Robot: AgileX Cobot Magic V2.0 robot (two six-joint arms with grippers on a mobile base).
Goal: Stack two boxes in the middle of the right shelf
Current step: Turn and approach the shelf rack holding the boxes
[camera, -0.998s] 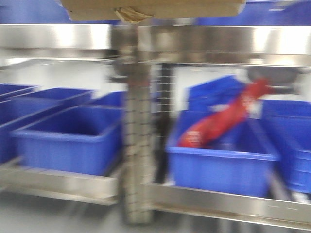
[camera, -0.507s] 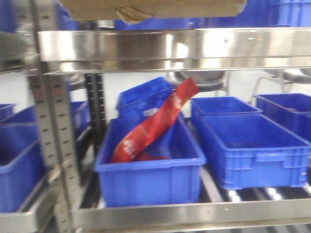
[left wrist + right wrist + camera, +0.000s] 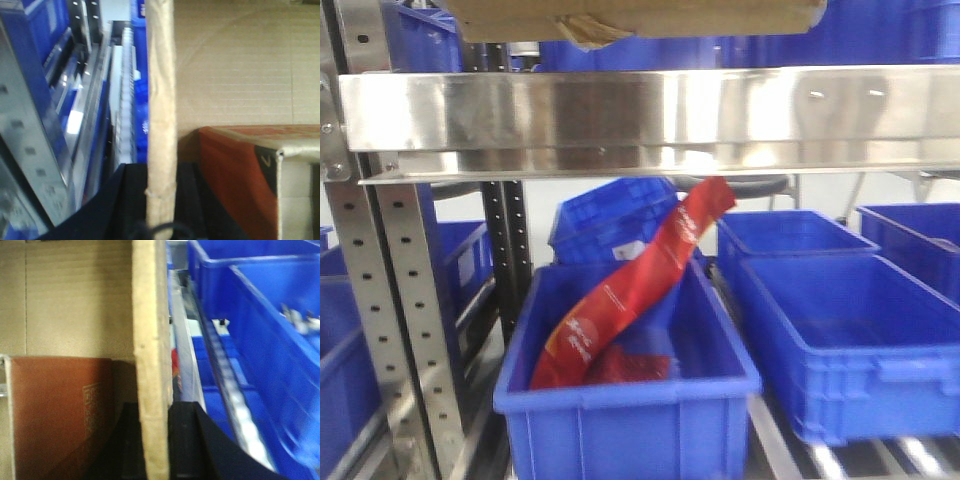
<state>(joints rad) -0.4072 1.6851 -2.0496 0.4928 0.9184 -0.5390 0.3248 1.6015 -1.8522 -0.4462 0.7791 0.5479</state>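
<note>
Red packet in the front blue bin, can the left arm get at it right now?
Probably not: the left end effector seems clamped on the cardboard box wall, so it isn't free for the red packet.

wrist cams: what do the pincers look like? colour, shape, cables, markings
Both matte black, no markings visible. Left pincer: two broad fingers widening toward the base, with what looks like a thin dark cable curling at the bottom edge. Right pincer: same black fingers, outer edge sloped. The box wall hides their inner faces; the arms are out of view.
</note>
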